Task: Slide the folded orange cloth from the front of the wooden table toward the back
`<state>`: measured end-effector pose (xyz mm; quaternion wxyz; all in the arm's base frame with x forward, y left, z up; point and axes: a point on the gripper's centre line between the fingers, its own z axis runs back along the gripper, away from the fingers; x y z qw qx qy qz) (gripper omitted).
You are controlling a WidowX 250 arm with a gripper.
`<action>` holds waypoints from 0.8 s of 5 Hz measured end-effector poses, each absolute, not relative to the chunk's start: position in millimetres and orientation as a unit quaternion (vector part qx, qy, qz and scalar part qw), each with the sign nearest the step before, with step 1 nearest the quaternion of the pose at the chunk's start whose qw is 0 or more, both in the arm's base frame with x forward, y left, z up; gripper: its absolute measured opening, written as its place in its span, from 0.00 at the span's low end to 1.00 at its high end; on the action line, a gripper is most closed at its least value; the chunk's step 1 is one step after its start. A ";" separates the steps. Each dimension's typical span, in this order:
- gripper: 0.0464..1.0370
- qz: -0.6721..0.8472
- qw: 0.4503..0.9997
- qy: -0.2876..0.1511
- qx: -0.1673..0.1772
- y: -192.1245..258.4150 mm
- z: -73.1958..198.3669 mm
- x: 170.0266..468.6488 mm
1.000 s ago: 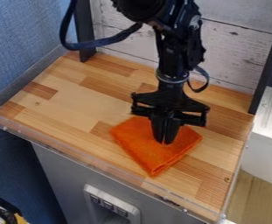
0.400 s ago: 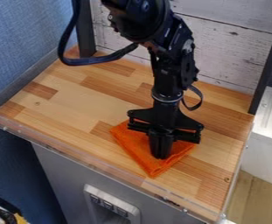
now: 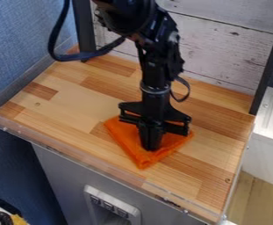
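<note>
Toward the front edge of the table [image 3: 68,103], right of its middle, we see an orange cloth [image 3: 120,135] lying folded into a flat, roughly square pad, one of its corners pointing to that edge. Over it we find the black gripper [image 3: 152,148], pointing down, its fingers [image 3: 145,136] drawn close together with hardly any opening between them. Their tips meet the cloth around its middle, and we see orange fabric spread to the left and right of them, with a further stretch running from the tips to the front corner. We cannot tell whether a fold is pinched between them or they only press on top. The black arm [image 3: 157,66] comes in from above, past the table's back edge, with a dark cable [image 3: 55,37] looping out to its left. Behind the back edge we make out a wall of whitish planks [image 3: 220,48], between two dark upright posts. Along the front edge runs a clear lip [image 3: 74,159], and below it we see a grey cabinet front [image 3: 59,176].
</note>
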<state>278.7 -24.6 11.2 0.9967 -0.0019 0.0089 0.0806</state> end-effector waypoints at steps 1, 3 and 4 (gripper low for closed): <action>0.01 0.064 0.998 0.004 -0.006 -9.3 11.4 292.0; 0.01 0.035 0.999 -0.006 -0.008 19.3 11.6 315.9; 0.01 0.021 1.000 -0.006 -0.006 31.5 12.6 325.9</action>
